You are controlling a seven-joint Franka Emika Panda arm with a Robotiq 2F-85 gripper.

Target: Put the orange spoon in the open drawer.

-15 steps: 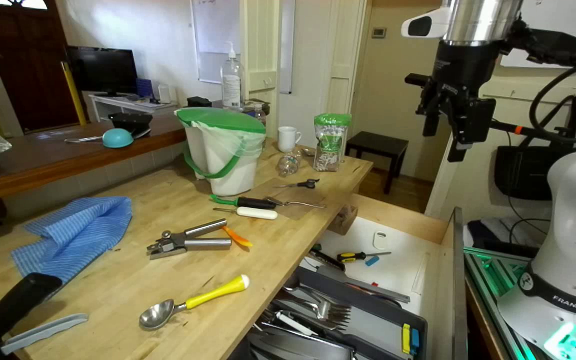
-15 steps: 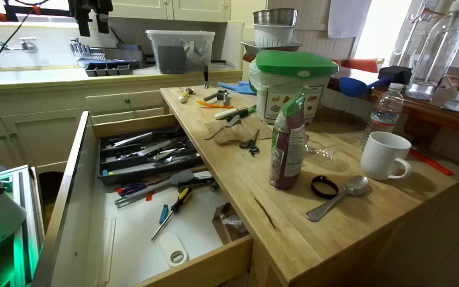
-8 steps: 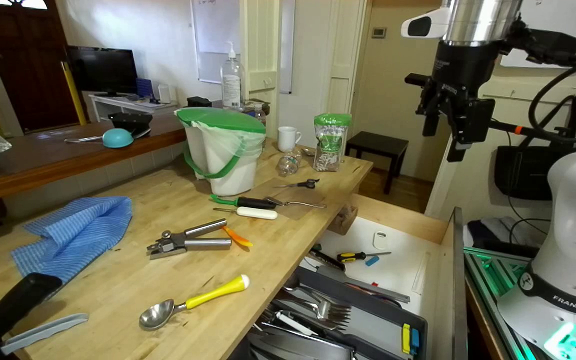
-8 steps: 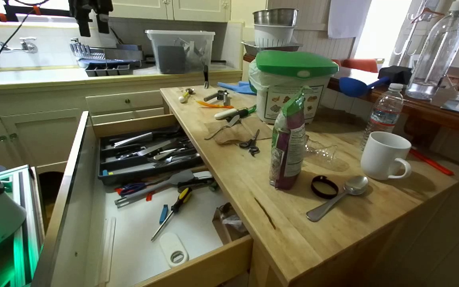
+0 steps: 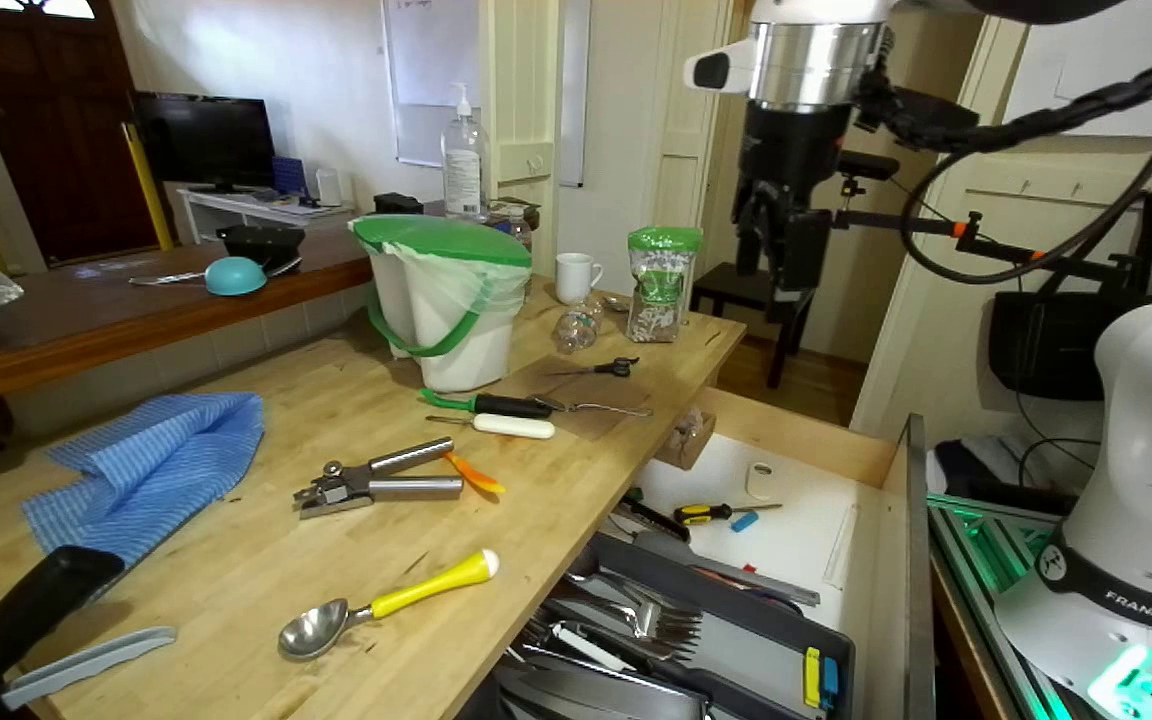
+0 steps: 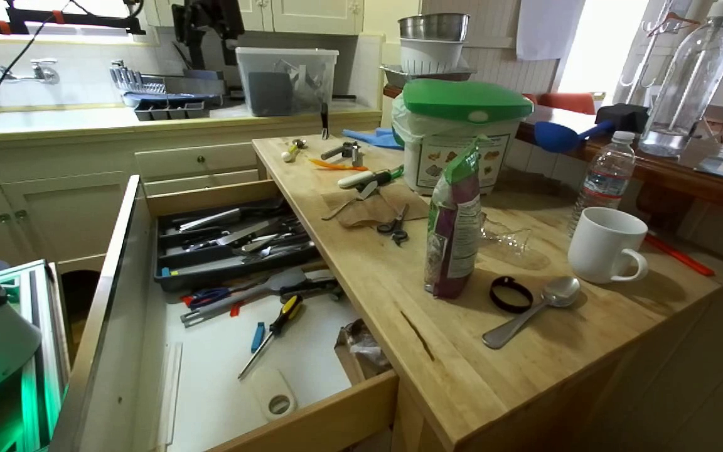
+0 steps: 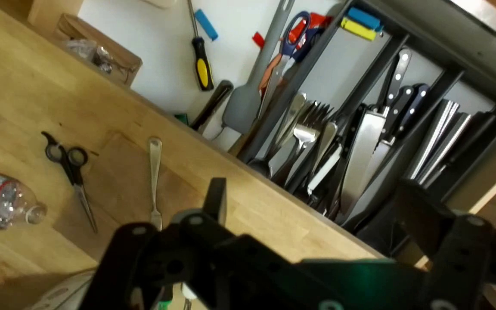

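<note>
The orange spoon [image 5: 476, 474] lies on the wooden counter in an exterior view, one end close to the handles of a metal hand tool [image 5: 376, 482]. It also shows in an exterior view [image 6: 338, 166] at the counter's far part. It is out of view in the wrist view. The open drawer [image 5: 786, 420] juts from the counter and also shows in an exterior view [image 6: 211, 383] and in the wrist view [image 7: 153, 64]. My gripper [image 5: 768, 290] hangs high above the drawer and counter edge, well away from the spoon. In the wrist view the gripper's fingers [image 7: 317, 196] are wide apart and empty.
A cutlery tray [image 7: 330, 56] with knives and forks fills part of the drawer. A green-lidded bin [image 5: 446, 300] and a snack bag [image 6: 452, 232] stand on the counter. A yellow-handled scoop [image 5: 436, 585], scissors [image 7: 73, 165] and a blue cloth [image 5: 161, 450] lie there too.
The arm and gripper have moved sideways toward the counter, to the left in an exterior view and to the right in an exterior view. The spoon and drawer have not moved.
</note>
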